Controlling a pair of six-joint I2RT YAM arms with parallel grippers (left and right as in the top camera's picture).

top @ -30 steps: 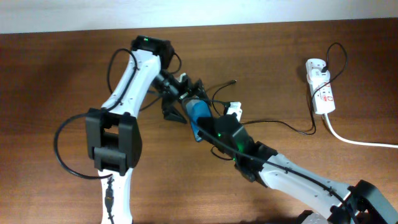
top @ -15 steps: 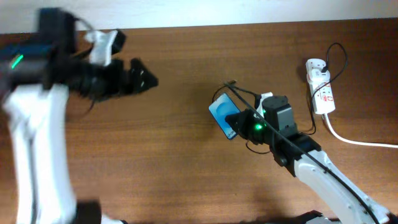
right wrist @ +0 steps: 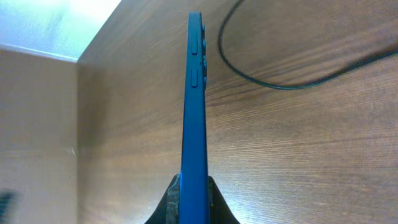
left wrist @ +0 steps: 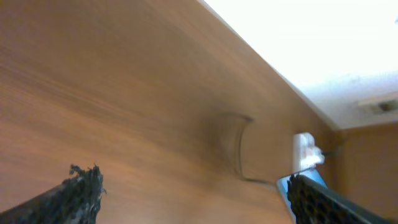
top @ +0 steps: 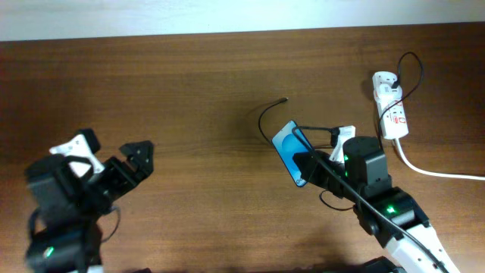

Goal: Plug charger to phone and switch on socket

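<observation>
My right gripper (top: 311,165) is shut on the phone (top: 290,152), a slim blue phone held tilted on its edge above the table; in the right wrist view the phone (right wrist: 193,106) stands edge-on between the fingers (right wrist: 193,193). The thin black charger cable (top: 265,115) loops on the table behind the phone, its connector tip (top: 284,99) lying free. It also shows in the right wrist view (right wrist: 267,78). The white socket (top: 389,104) lies at the far right with its thick white cord (top: 432,171). My left gripper (top: 140,155) is open and empty at the left.
The wall edge runs along the table's far side. In the left wrist view the cable loop (left wrist: 239,146) and the socket (left wrist: 306,151) appear far off, blurred.
The left arm has swung away from the phone to the table's lower left, empty. The right gripper has carried the phone rightward and toward the front.
</observation>
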